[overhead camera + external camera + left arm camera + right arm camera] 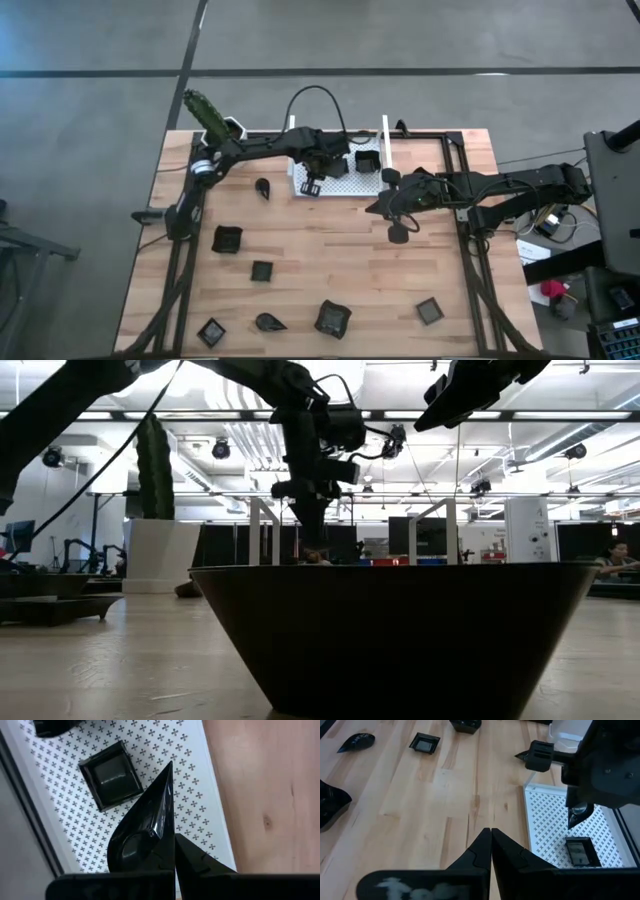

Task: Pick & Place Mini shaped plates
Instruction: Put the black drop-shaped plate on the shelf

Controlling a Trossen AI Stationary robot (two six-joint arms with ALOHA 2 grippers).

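Left claw (172,845) pinches a glossy teardrop plate (145,827) over the perforated white tray (200,790) — right claw (491,840) closed, empty, above bare wood.

The white perforated tray (345,182) sits at the table's far edge, and the left gripper (312,181), closed on a teardrop-shaped plate (145,827), hangs over its left part, blocking access from above there. A square plate (111,774) already lies on the tray floor beside it, with bare floor around. The tray's upright posts (384,145) fence its sides. The right gripper (398,222), fingers together, hovers just right of the tray, crowding that approach. A cactus pot (212,120) stands at the far-left corner. The nearer table (330,265) is broadly open, with plates well apart.
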